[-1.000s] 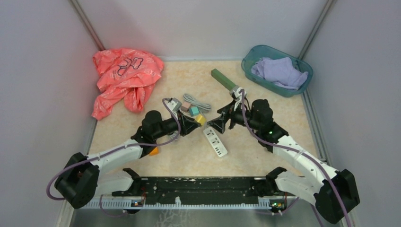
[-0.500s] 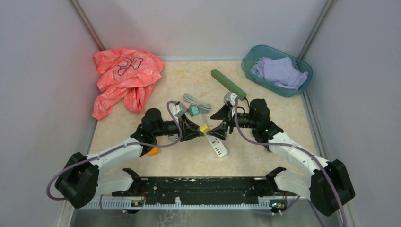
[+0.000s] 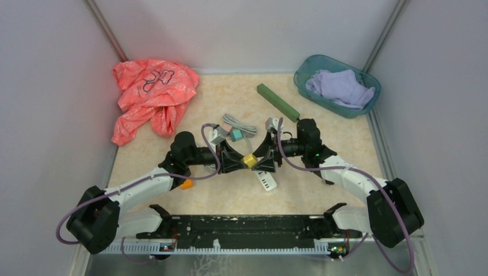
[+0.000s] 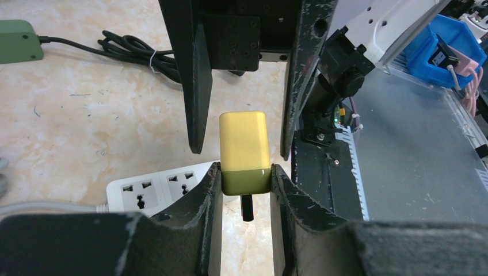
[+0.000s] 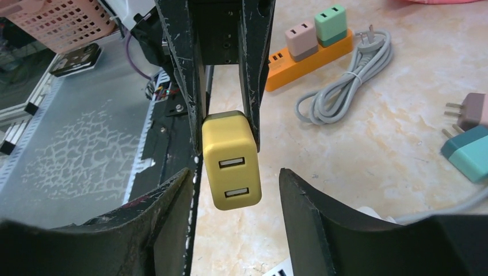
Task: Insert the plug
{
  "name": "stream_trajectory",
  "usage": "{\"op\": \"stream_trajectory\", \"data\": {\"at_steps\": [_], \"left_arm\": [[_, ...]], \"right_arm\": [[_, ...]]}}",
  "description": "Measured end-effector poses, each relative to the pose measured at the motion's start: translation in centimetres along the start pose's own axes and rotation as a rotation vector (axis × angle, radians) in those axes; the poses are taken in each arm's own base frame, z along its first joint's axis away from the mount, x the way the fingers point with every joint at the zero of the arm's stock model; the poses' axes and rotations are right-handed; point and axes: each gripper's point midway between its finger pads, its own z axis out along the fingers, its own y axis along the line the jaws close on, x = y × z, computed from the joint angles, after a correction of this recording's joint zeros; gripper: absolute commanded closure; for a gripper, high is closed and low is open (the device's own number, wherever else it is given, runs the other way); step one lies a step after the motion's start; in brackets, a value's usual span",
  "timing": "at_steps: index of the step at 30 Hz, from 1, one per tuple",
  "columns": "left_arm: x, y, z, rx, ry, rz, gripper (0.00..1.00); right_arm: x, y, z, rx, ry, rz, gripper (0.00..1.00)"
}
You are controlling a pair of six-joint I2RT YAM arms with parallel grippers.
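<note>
Facing each other at centre frame, the left gripper (image 4: 246,172) clenched the plug (image 4: 244,144) near the strip (image 3: 266,181); the right gripper (image 5: 236,178) stood spread around it, untouching. Upper right, a bin (image 3: 304,80) held cloth (image 3: 339,87).

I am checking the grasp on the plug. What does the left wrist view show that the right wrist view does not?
Only the left wrist view: the black prong and a bundled black cable. Only the right wrist view: the two USB ports and an orange power strip. Both: the yellow charger clamped in the left tool, with the open right tool around it, not touching.
</note>
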Motion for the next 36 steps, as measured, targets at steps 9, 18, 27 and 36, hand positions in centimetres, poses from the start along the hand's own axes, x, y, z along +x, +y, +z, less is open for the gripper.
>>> {"op": "stream_trajectory", "data": {"at_steps": [9, 18, 27, 36], "left_arm": [[-0.3, -0.7, 0.2, 0.047, -0.008, 0.003, 1.0], [-0.2, -0.9, 0.4, 0.075, -0.001, -0.008, 1.0], [-0.2, -1.1, 0.5, 0.092, 0.0, -0.019, 0.77], [-0.9, -0.2, -0.3, -0.026, -0.045, 0.0, 0.48]], "right_arm": [[0.0, 0.8, 0.0, -0.049, 0.0, -0.004, 0.47], [-0.3, 1.2, 0.0, -0.074, -0.005, -0.004, 0.66], [-0.5, 1.4, 0.0, -0.085, -0.006, -0.01, 1.0], [-0.7, 1.1, -0.1, -0.026, -0.006, 0.0, 1.0]]}}
